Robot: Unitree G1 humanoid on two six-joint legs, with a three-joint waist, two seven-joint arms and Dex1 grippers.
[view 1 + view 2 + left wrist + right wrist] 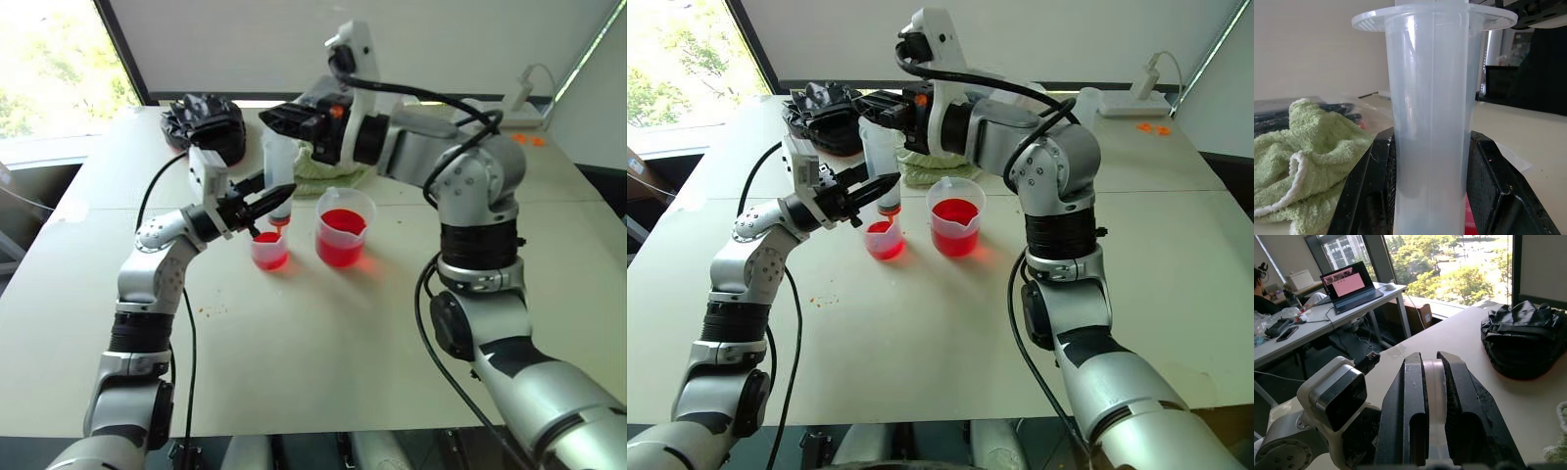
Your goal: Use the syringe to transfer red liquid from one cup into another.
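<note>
syringe: i have the large clear plastic syringe with the whitish plunger and short orange tip (pixel 280 186) standing upright, its tip right over the mouth of the small cup.
small cup: the smaller clear plastic cup tinted red (pixel 269 250) is my landmark; it sits on the pale table (pixel 323 343) with some red liquid (pixel 268 239) in it.
beaker: the larger clear plastic measuring beaker with a pouring lip (pixel 344 226) stands just beside the small cup, on my right of it, holding more of the red.
left gripper: my left gripper (pixel 265 194) is clamped on the syringe barrel, low down, just above the small cup; the left wrist view has the barrel pinched between the two black fingers (pixel 1364 196).
right gripper: my right gripper (pixel 1432 396) is closed on the whitish plunger head, directly above the small cup.
step: i judge this the emptying step; the barrel looks nearly clear.
next move: press the plunger straight down to finish, keeping the barrel plumb so the tip stays over the small cup.
behind: a green towel (pixel 328 171) and a black bag (pixel 206 122) lie beyond the small cup.
</note>
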